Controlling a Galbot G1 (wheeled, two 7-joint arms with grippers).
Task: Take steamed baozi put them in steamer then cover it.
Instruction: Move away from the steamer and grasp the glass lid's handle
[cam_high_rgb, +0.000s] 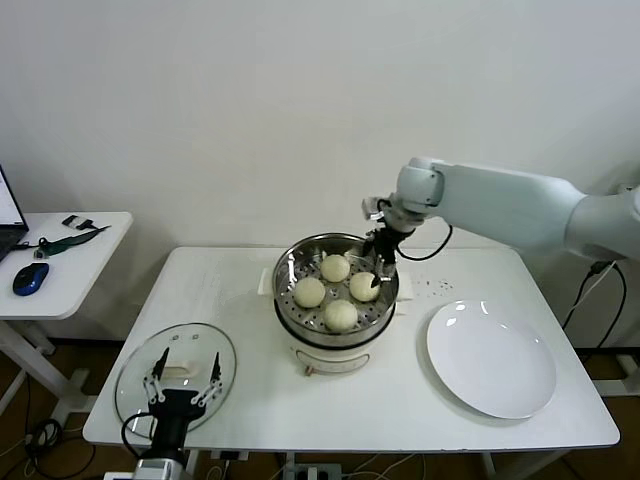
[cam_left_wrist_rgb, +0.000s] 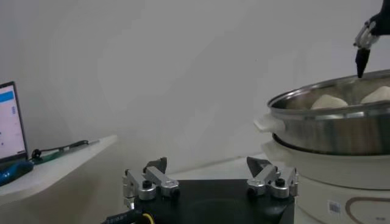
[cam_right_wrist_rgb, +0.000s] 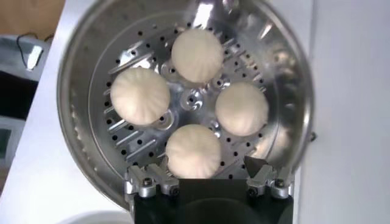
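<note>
Several cream-white baozi (cam_high_rgb: 341, 314) lie on the perforated tray inside the steel steamer (cam_high_rgb: 284, 292) at the table's middle. In the right wrist view the baozi (cam_right_wrist_rgb: 194, 151) sit in a ring on the steamer's tray (cam_right_wrist_rgb: 91, 85). My right gripper (cam_high_rgb: 380, 266) hovers open and empty over the steamer's back right rim, just above the nearest baozi (cam_right_wrist_rgb: 204, 166). The glass cover (cam_high_rgb: 205, 345) lies flat at the table's front left. My left gripper (cam_high_rgb: 182, 376) is open above it (cam_left_wrist_rgb: 207, 163), holding nothing. The left wrist view shows the steamer (cam_left_wrist_rgb: 341, 128) to one side.
A flat white plate (cam_high_rgb: 490, 357) lies right of the steamer. A small side table (cam_high_rgb: 60, 270) at far left holds a blue mouse (cam_high_rgb: 30, 278) and cables. The table's front edge runs close below the cover.
</note>
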